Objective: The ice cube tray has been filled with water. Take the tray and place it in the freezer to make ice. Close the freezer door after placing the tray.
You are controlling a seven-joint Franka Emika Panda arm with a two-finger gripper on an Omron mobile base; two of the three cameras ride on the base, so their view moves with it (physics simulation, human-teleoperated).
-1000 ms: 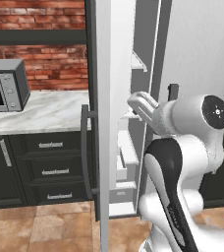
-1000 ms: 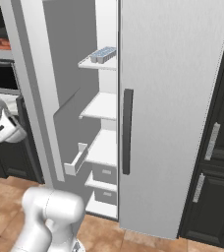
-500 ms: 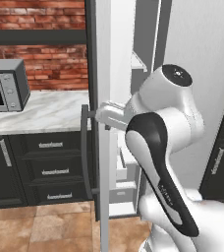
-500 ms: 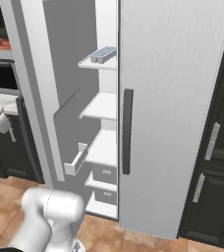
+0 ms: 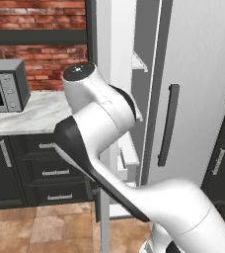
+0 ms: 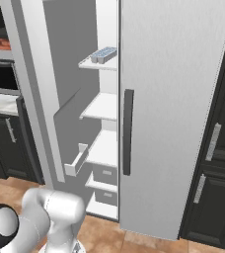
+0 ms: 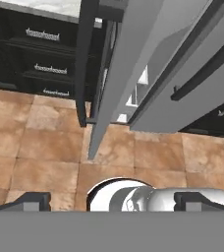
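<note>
The small flat ice cube tray (image 6: 103, 54), a grey-rimmed rectangle with rows of glossy pale blue water (image 6: 106, 51) in its square cells, lies on the top white shelf of the freezer (image 6: 104, 133), near that shelf's front edge. The freezer is a tall, narrow compartment of smooth white shelves stepped one below another, with two drawer fronts at its foot.

The freezer door (image 6: 30, 89), a tall slab of matte light grey, stands swung wide open, its inner face carrying a small white box-shaped bin low down. In the hand view the door's thin edge (image 7: 116, 74) runs slantwise with its dark vertical bar handle (image 7: 83, 59) beside it, above warm brown stone floor tiles (image 7: 45, 147).

The plain grey fridge door (image 6: 176, 99) next to the compartment is closed, a dark straight bar handle on its smooth face.

The gripper (image 7: 111, 201) points down at the floor tiles before the open door; its two dark finger tips (image 7: 30, 201) stand spread wide apart with nothing between them.

A pale marbled counter (image 5: 30, 116) over dark drawer cabinets carries a grey microwave (image 5: 6, 86) against a red brick wall.
</note>
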